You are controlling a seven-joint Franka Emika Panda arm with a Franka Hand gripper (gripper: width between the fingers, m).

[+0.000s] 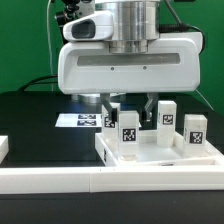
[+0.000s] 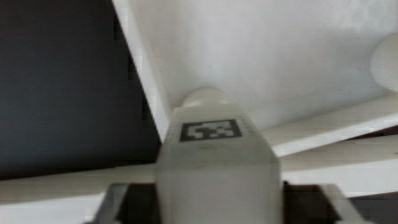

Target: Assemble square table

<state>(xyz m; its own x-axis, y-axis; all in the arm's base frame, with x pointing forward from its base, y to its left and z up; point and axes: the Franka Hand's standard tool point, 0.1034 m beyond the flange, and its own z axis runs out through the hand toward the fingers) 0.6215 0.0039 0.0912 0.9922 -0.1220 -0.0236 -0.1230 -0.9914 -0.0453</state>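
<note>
End effector (image 1: 128, 112) down over the square table top (image 1: 160, 157), its fingers on either side of one leg (image 1: 128, 130) that stands upright on the tray. In the wrist view the same leg (image 2: 214, 150) fills the gap between the two dark finger pads (image 2: 128, 197), tag facing the camera. The jaws look about half open around the leg, but whether the pads are pressing on it I cannot tell.

Judgement: the step in hand is grasping this leg.
- Keep the leg centred between the fingers; the wrist view shows it near the middle, good.
- Close squarely on the flat sides so the leg does not twist.
- Turn the leg in place to screw it in, without sideways travel: two more legs (image 1: 166, 117) (image 1: 196, 130) stand near, on the end effector's side toward the exterior view's right.
- Raised rim of the top sits just below and in front of the end effector; keep clear of it.

Surface: black worktop (image 1: 40, 115), matte. Marker board (image 1: 84, 119) lies flat behind the end effector. White rail (image 1: 60, 182) along the near edge. Green backdrop (image 1: 25, 45) behind.
</note>
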